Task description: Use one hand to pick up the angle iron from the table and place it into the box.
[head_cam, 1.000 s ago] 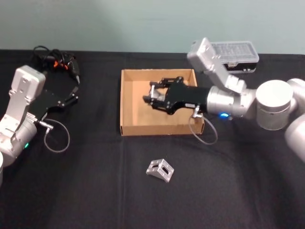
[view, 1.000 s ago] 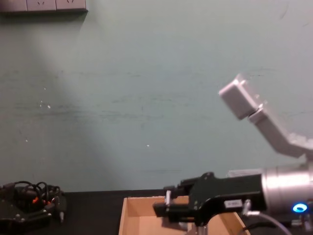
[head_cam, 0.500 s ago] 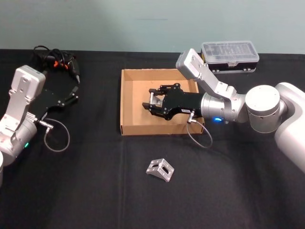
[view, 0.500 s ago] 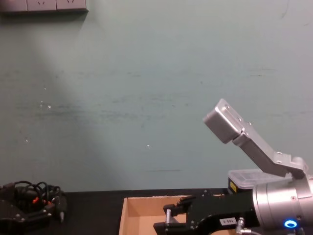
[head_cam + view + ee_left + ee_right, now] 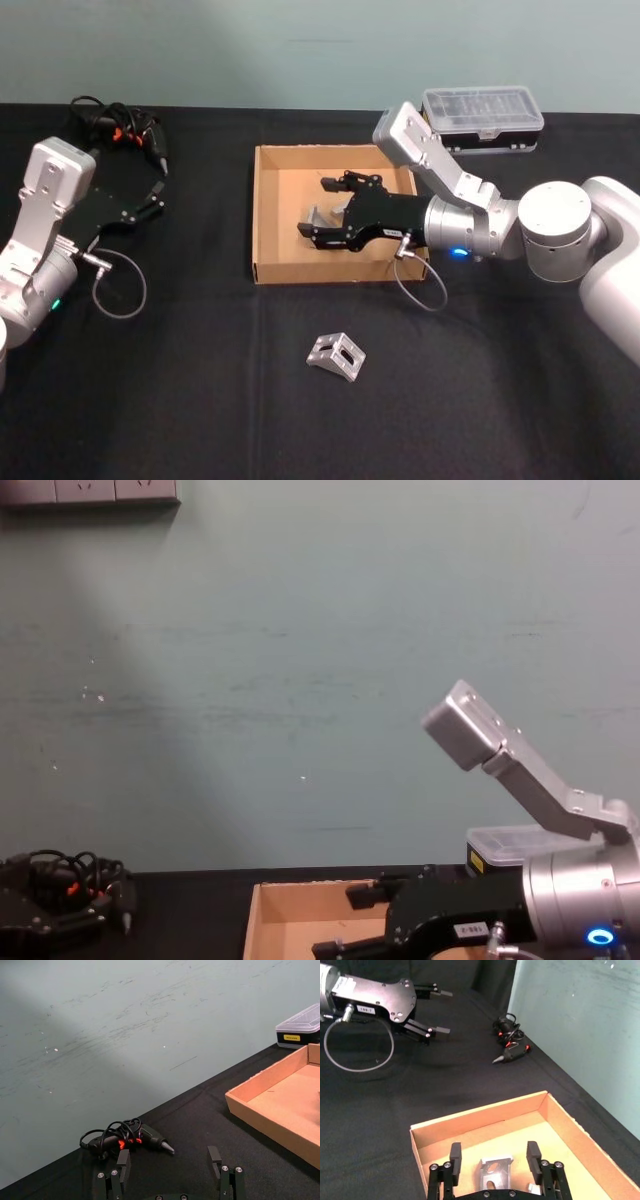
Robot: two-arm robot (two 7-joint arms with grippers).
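While the left gripper (image 5: 155, 197) idles open far left, the right gripper (image 5: 314, 208) gapes inside the box (image 5: 330, 272). An angle iron (image 5: 495, 1171) lies between its fingers (image 5: 455, 1155)

counter (image 5: 200, 400): matt black, smooth | box (image 5: 268, 215): tan cardboard, matt, raw-cut edges | angle iron (image 5: 495, 1171): bare grey metal, dull sheen | second angle iron (image 5: 336, 356): same silvery metal | right claw (image 5: 494, 1152): matt black | wrist segment (image 5: 470, 228): satin silver-grey metal | case (image 5: 483, 118): black plastic, clear glossy lid
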